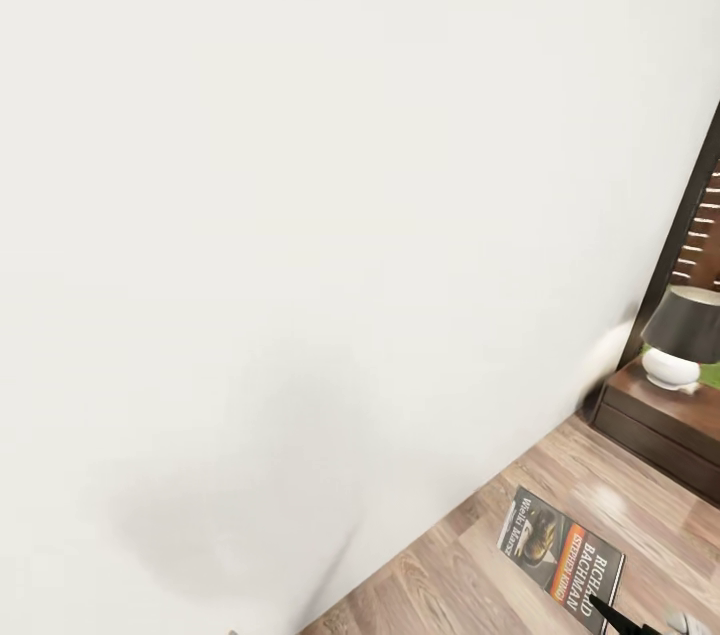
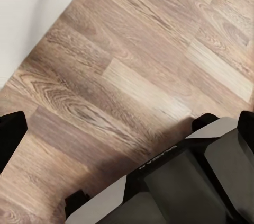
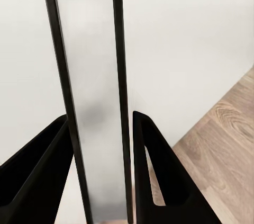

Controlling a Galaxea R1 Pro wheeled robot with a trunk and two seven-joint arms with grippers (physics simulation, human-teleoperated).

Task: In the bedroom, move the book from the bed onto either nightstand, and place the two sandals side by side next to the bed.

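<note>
Between right fingers (image 3: 100, 150): one book (image 3: 92, 97), clamped edge-on; left fingers' state unclear; one nightstand (image 1: 665, 425).

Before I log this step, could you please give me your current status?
Right gripper shut on the book, held edge-on. Left gripper open, over the wood floor. Nightstand ahead right, lamp on top.

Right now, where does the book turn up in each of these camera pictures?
Head view: the book is at the lower right, cover showing, over the wood floor.
Right wrist view: centre, seen edge-on, clamped in the right gripper.
Left wrist view: floor planks and a strip of wall.
Shared landmark: the line where the wood floor meets the white wall.
</note>
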